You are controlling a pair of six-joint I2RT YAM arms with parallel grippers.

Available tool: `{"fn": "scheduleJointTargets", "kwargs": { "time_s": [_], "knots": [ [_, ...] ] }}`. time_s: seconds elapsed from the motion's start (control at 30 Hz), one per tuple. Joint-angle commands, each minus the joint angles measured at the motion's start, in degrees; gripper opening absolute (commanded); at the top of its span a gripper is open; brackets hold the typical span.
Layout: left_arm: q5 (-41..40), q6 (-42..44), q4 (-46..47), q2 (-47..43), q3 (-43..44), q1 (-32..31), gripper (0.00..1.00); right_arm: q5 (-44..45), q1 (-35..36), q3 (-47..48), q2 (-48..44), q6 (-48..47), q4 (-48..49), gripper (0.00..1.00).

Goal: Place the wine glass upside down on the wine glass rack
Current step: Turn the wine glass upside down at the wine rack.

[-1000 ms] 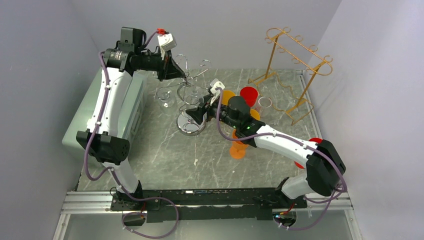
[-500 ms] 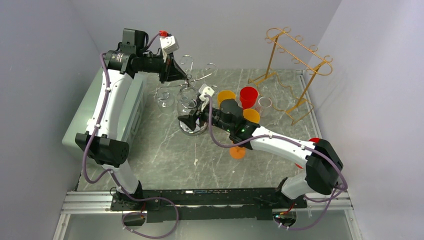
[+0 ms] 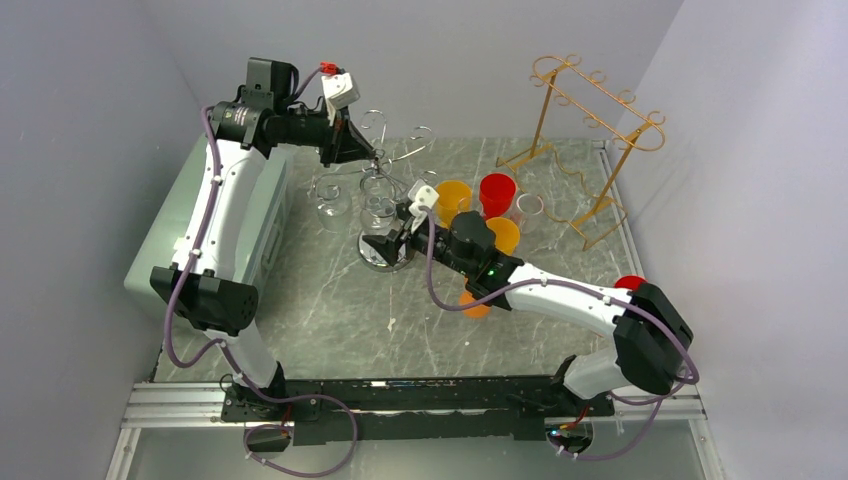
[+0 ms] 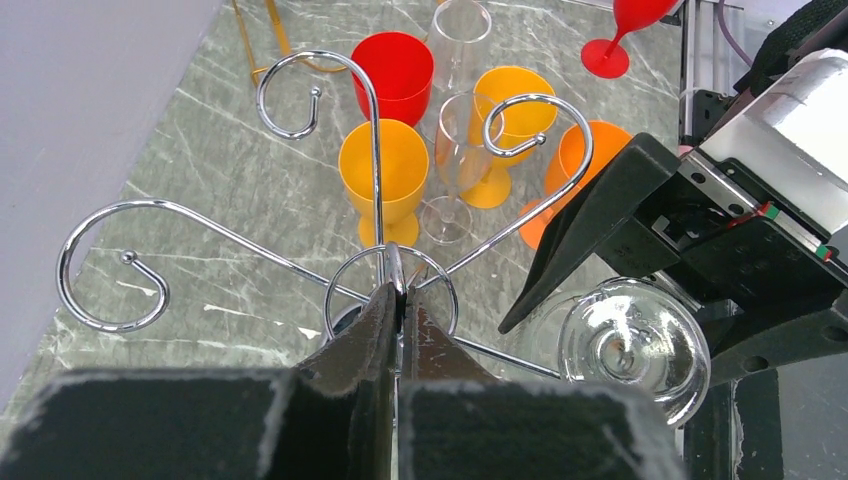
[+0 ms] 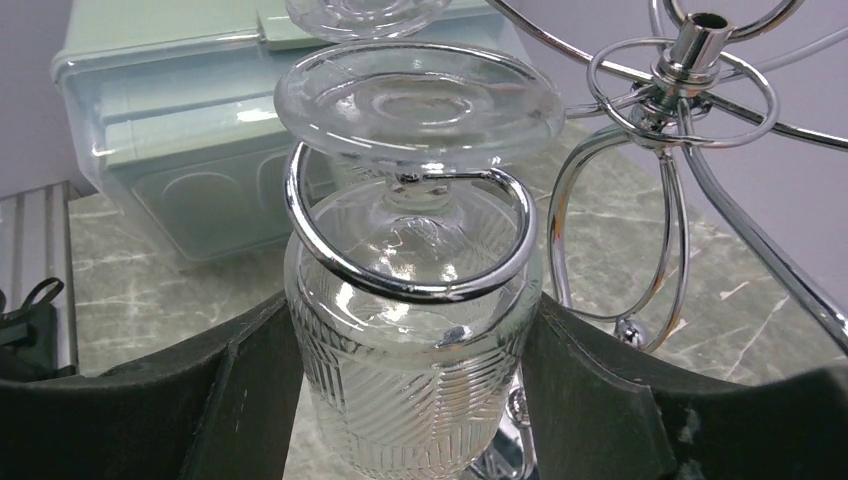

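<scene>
The left gripper is pinched tight on the top ring of the silver rack, which stands at about 11 o'clock on the table. The right gripper clasps the bowl of one clear glass, its jaws wide on either side and touching it. That glass hangs upside down, its stem inside a hook and its foot above it. Around 12 to 1 o'clock stand three orange cups, one red cup and two clear flutes. A second red cup is at 4 o'clock. One gold rack stands at 2 o'clock.
</scene>
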Motion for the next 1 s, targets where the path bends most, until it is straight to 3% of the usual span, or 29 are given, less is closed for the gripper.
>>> {"fn": "scheduleJointTargets", "kwargs": {
  "time_s": [0.0, 0.47, 0.97],
  "knots": [
    [0.4, -0.3, 2.0, -3.1, 0.1, -0.3, 0.00, 0.3, 0.3, -1.3, -3.0, -2.8, 11.5, 0.00],
    [-2.5, -1.3, 2.9, -2.7, -0.1, -0.3, 0.00, -2.2, 0.2, -1.5, -0.3, -10.7, 17.1, 0.00],
    [-3.8, -0.8, 2.0, -1.8, 0.5, -0.2, 0.00, 3.5, -0.2, -8.2, -0.1, -7.3, 29.5, 0.00]
  ]
}}
